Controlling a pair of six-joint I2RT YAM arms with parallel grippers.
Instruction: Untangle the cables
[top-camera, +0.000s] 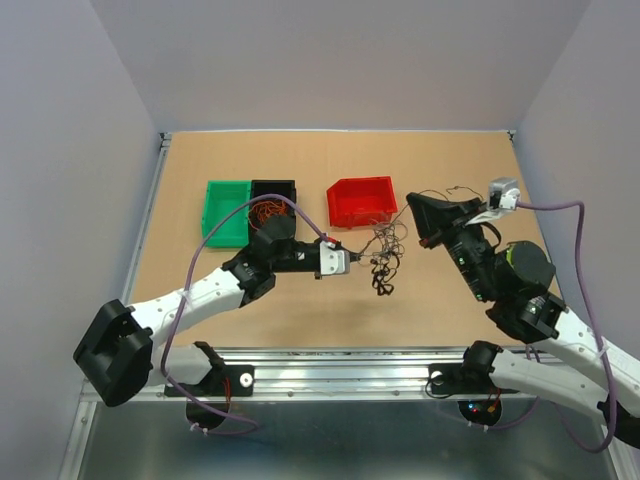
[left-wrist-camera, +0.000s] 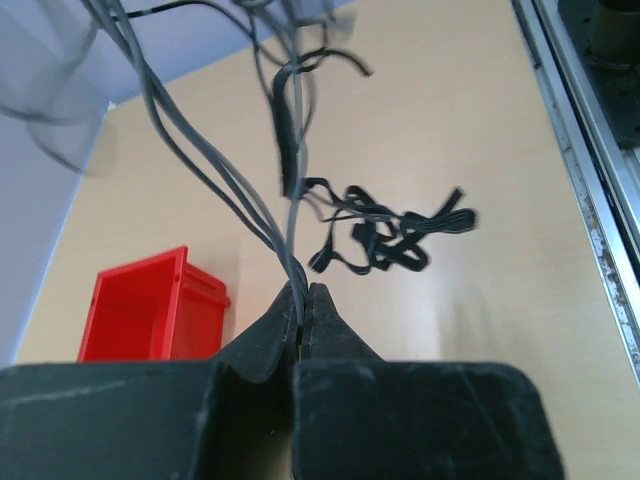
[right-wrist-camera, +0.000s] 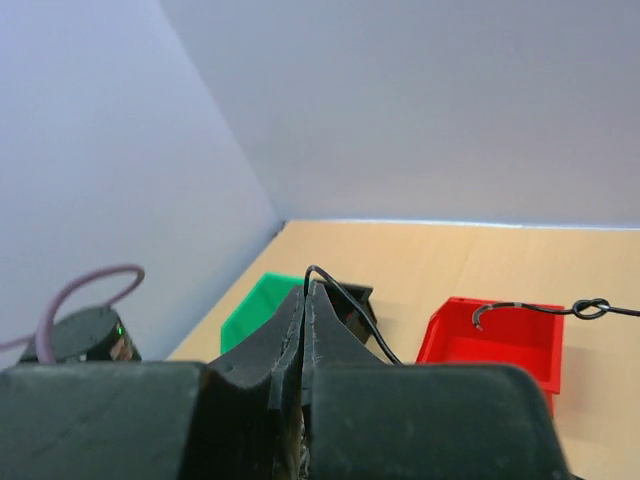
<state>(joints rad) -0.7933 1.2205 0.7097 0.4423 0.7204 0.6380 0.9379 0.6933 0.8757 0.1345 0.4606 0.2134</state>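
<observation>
**Both grippers clamped on strands, bundle strung between them above the table**

The left gripper (top-camera: 349, 262) has its jaws pressed together on several grey strands of the cables (top-camera: 383, 258). In the left wrist view the strands run up out of the seam between the fingertips (left-wrist-camera: 290, 305), and no gap shows. The right gripper (top-camera: 415, 206) is likewise closed, and its wrist view shows a single thin black wire (right-wrist-camera: 345, 305) pinched between the tips and curving away to the right.

This hold looks like a pulling-apart grip. With each arm taking a different strand on opposite sides of the bundle, spreading the arms would likely draw the loops out of each other.

The bundle hangs in the gap between the two grippers, just in front of the red bin (top-camera: 360, 201). Loose curls fan out up top, and a darker clump (left-wrist-camera: 390, 237) dangles below and beyond the left jaws, apart from them. A small knot (right-wrist-camera: 590, 308) shows on a wire off to the right of the right jaws. Whether the low clump touches the table (top-camera: 300, 310) cannot be told.

Orange wires (top-camera: 265, 211) lie in the black bin (top-camera: 285, 187), which stands beside the green bin (top-camera: 222, 196), presumably sorted there.
</observation>
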